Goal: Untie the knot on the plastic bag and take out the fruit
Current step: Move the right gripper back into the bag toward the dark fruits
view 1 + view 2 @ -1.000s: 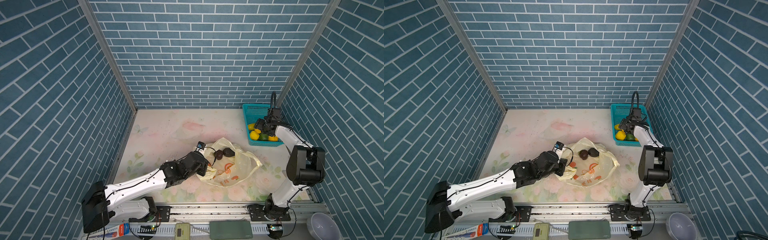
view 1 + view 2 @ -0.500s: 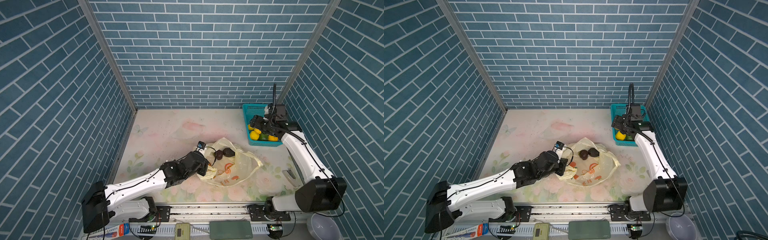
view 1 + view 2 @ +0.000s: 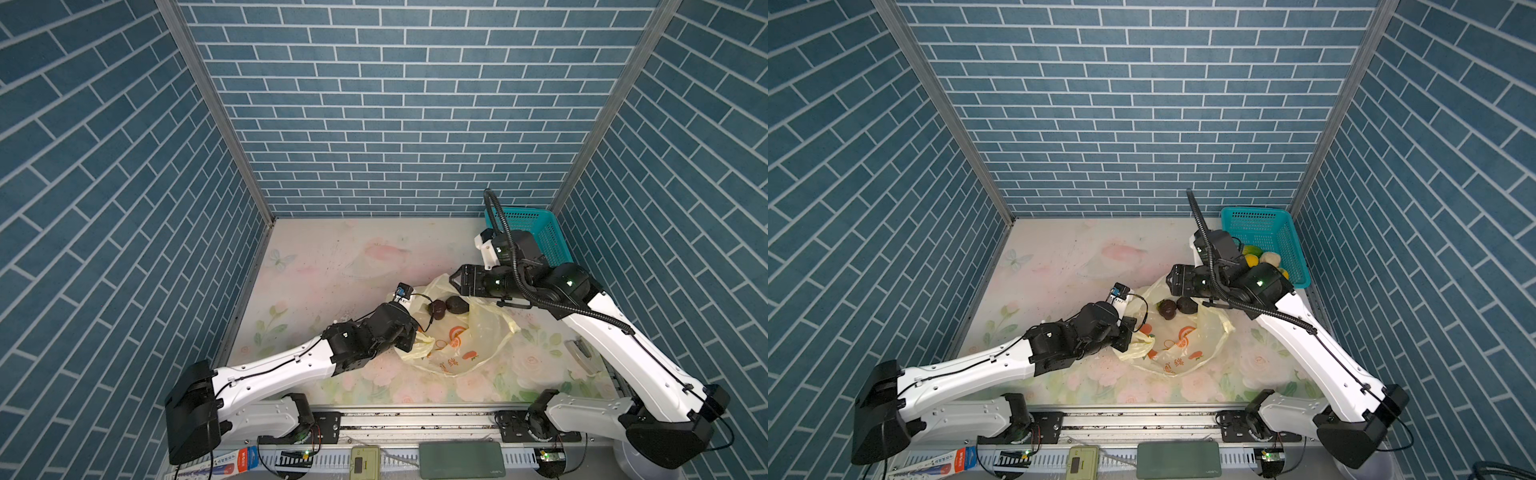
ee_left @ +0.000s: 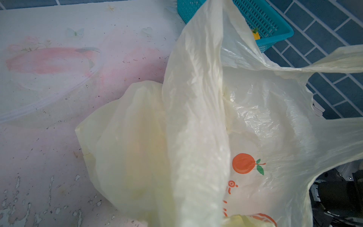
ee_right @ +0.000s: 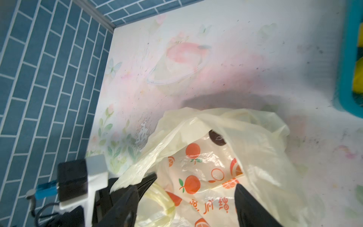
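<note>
In both top views the left tool (image 3: 409, 338) is pinching the plastic bag (image 3: 478, 336) open on the worktop (image 3: 332, 266) while the right tool (image 3: 454, 283), spread, is hovering near two dark fruit (image 3: 457, 306). Left wrist: taut film is filling the middle and right. Right wrist: fruit removal is seemingly proceeding, calling next for descending onto one.

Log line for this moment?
left gripper: shut on plastic bag | right gripper: open over bag | two dark fruits inside

The plastic bag (image 4: 196, 118) looks thin, glossy, crinkled; the basket (image 3: 1260, 227), perforated plastic.
</note>
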You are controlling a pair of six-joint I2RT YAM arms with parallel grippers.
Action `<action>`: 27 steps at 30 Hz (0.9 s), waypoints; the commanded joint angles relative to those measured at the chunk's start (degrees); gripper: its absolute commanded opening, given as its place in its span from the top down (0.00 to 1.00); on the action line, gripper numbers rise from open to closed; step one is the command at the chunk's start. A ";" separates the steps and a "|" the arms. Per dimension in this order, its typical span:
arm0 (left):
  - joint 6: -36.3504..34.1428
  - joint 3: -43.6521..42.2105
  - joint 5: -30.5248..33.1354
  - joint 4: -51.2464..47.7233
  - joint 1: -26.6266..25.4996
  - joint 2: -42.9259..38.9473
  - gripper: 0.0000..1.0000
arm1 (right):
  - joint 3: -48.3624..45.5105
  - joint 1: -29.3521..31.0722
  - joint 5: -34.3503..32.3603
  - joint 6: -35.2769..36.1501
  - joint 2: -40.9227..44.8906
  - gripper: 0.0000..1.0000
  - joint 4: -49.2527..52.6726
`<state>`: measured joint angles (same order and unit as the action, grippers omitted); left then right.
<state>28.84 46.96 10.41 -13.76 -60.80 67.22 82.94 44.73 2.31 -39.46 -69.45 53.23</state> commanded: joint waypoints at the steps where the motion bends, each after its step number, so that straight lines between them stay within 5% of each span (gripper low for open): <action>1: -0.68 0.68 0.18 -0.15 -0.20 0.04 1.00 | -1.20 4.83 -3.44 -6.06 0.33 0.24 1.93; 8: -0.72 0.59 0.28 0.40 -0.25 -0.65 1.00 | -14.95 10.62 -7.86 -8.48 2.09 0.27 -4.51; 16: -0.90 0.68 0.18 -0.23 0.05 -1.37 1.00 | -27.83 17.25 -12.74 -3.08 0.15 0.33 -14.67; 27: -0.71 -0.90 -0.39 2.70 0.15 -2.53 1.00 | -33.72 12.09 -11.67 -0.17 -10.32 0.38 -31.46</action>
<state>28.67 46.94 10.24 -12.82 -60.73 66.24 50.81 58.85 -8.40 -41.23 -77.71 29.21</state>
